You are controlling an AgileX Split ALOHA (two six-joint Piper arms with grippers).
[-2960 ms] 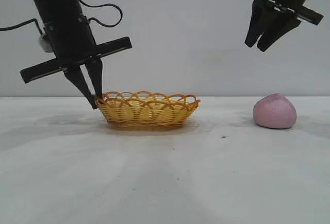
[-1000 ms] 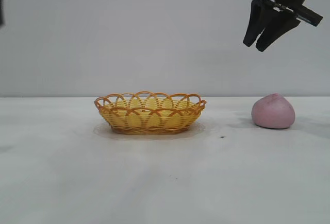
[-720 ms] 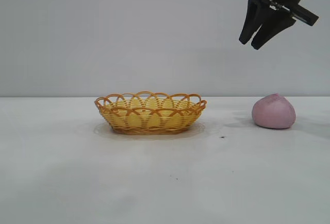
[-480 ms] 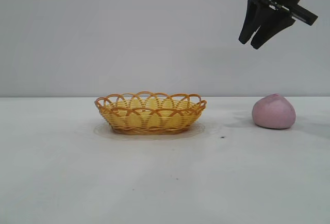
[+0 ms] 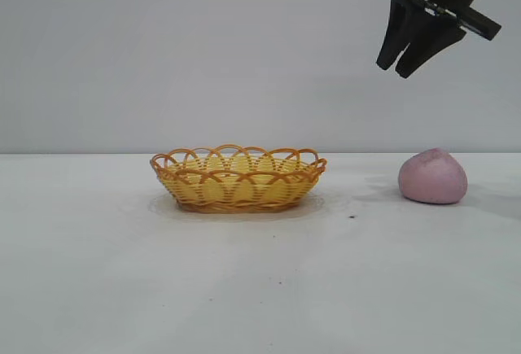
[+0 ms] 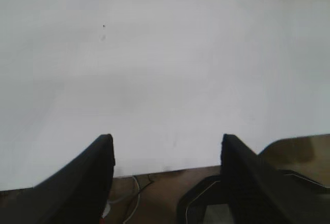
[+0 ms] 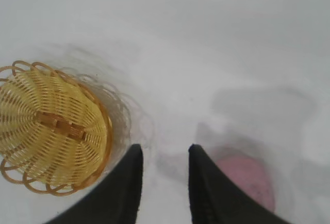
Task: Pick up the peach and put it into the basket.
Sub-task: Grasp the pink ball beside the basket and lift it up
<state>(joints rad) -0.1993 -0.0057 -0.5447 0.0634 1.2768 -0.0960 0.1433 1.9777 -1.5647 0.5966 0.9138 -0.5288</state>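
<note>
The pale pink peach (image 5: 432, 177) sits on the white table at the right, apart from the basket. The yellow wicker basket (image 5: 238, 179) with an orange-brown looped rim stands at the middle and is empty. My right gripper (image 5: 396, 69) hangs high at the top right, above and a little left of the peach, open and empty. In the right wrist view its fingers (image 7: 126, 183) frame bare table, with the basket (image 7: 51, 131) to one side and the peach (image 7: 247, 180) partly behind the other finger. My left gripper (image 6: 167, 139) is open over the table's edge and is out of the exterior view.
The white table (image 5: 260, 289) stretches across the exterior view with a plain grey wall behind. In the left wrist view the table's edge (image 6: 170, 170) shows, with a brown floor, cables and a dark arm base beyond it.
The left arm, at the basket's left end three seconds ago, has left the exterior view, and the basket sits slightly further right. The right gripper has risen a little and shifted left.
</note>
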